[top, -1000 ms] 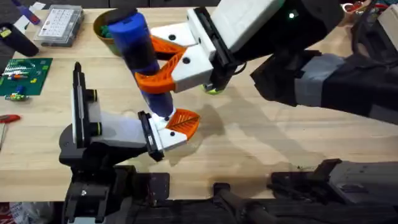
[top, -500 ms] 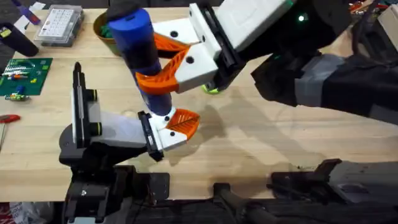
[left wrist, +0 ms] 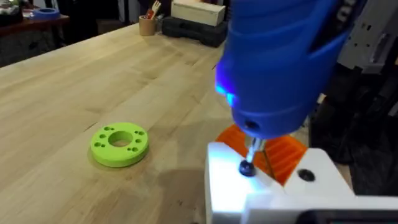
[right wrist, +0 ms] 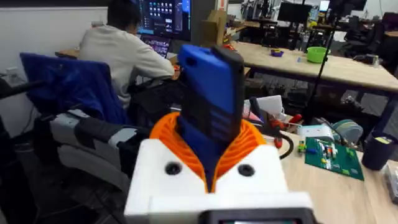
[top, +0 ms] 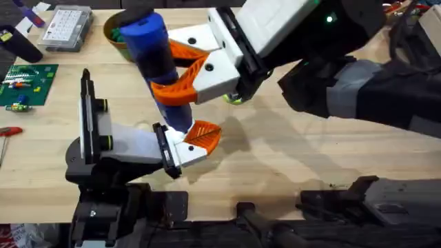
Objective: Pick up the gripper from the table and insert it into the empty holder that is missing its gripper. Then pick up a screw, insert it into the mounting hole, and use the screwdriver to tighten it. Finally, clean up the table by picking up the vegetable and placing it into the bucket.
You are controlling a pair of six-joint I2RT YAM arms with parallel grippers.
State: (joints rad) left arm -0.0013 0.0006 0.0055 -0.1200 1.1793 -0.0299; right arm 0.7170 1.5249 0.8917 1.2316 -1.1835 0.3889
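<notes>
- Right gripper (top: 180, 77): its orange ribbed pads (top: 178, 89) are clamped around the mid-body of the screwdriver (top: 153, 56), which it holds steeply tilted, tip down.
- Screwdriver, handling: a thick, rigid cylinder, probably fairly heavy for its size and smooth-skinned. A grip near the middle, as here, seems best for balance. A hold near the top would likely let the tip swing.
- Screw (left wrist: 247, 168): a small dark head seated in the white mount, directly under the screwdriver's thin metal tip (left wrist: 254, 148). It looks small and easily tipped, so the tip should press straight down along its axis.
- Left gripper (top: 196, 141): just below the screwdriver's tip. Its fingers are together.
- Bucket (top: 118, 34): just behind the screwdriver's upper end. Something green sits inside it.
- Green disc (left wrist: 119, 144): flat on the table, well to the side of the screwdriver's tip.
- Views compared: the left wrist view shows tip-to-screw contact and a blue glow on the screwdriver's nose. In the overhead view that contact is hidden by the tool's body, but the table layout is shown. The right wrist view shows the pads hugging the screwdriver's flat blue back.
</notes>
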